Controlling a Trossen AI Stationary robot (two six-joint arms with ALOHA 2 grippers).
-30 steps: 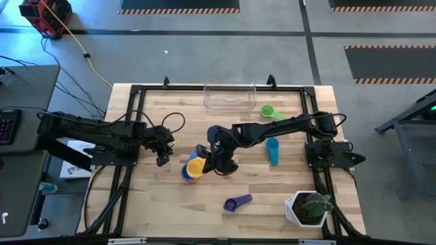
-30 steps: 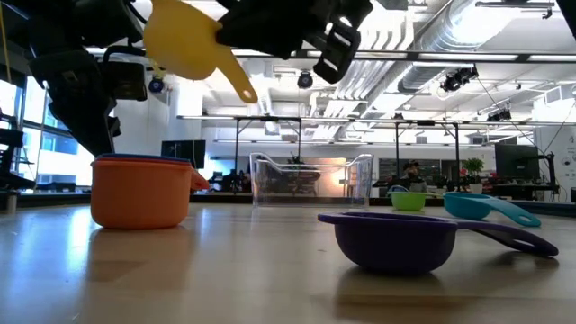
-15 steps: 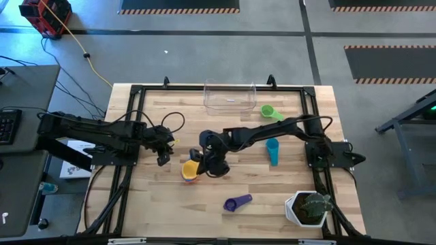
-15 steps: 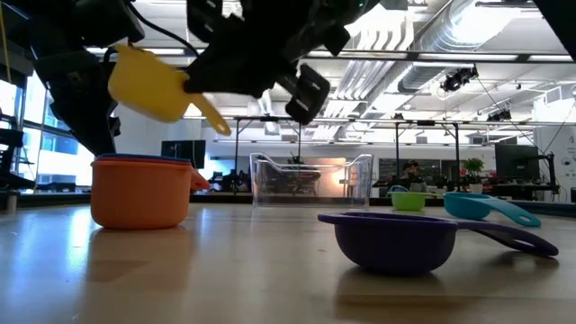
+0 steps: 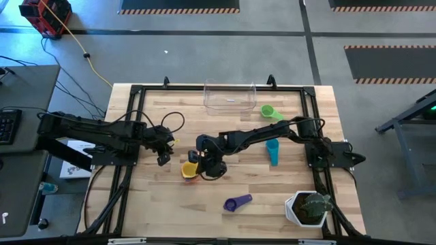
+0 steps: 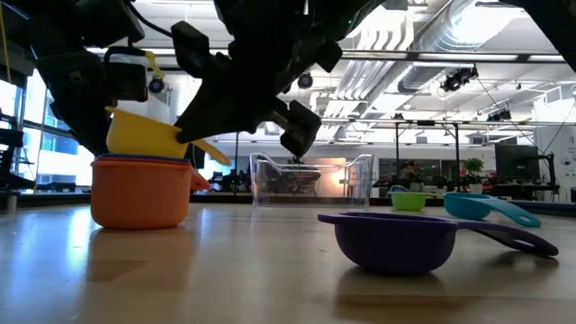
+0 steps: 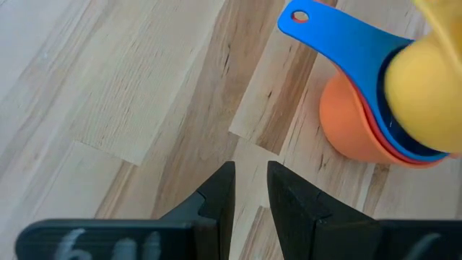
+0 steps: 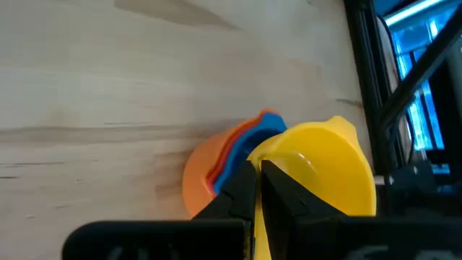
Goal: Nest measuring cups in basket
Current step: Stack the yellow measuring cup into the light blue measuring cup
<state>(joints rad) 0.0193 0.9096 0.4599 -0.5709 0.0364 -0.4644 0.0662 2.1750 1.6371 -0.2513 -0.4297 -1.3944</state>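
Observation:
A stack of cups, orange [image 5: 189, 177] [image 6: 139, 193] at the bottom with blue [image 7: 346, 50] nested in it, stands on its base at mid-table. My right gripper [image 5: 203, 167] [image 8: 258, 170] is shut on the yellow cup [image 6: 144, 135] [image 8: 317, 173] right above that stack. My left gripper [image 5: 163, 158] [image 7: 250, 191] waits open on the stack's left. The green cup [image 5: 270, 112], teal cup [image 5: 272, 151] and purple cup [image 5: 237, 203] [image 6: 396, 238] lie apart on the table. The clear basket [image 5: 230, 97] [image 6: 310, 180] stands at the far edge. No pink cup shows. My right gripper pinches the yellow cup's handle [image 6: 209, 149] between its two fingers, coming slanting down from the table's right. The cup is mouth up and nearly level. Its bowl [image 8: 325, 180] sits in the mouth of the blue cup on top of the stack.
A white pot with a green plant [image 5: 310, 207] stands at the near right corner. A black frame rail [image 5: 136, 122] runs round the tabletop. Bare wood lies between the stack and the basket.
My right gripper has moved toward the table's left edge and down, carrying the yellow cup. The cup was high above and right of the orange stack and tipped; now it is nearly level with its bowl in the top of the stack.

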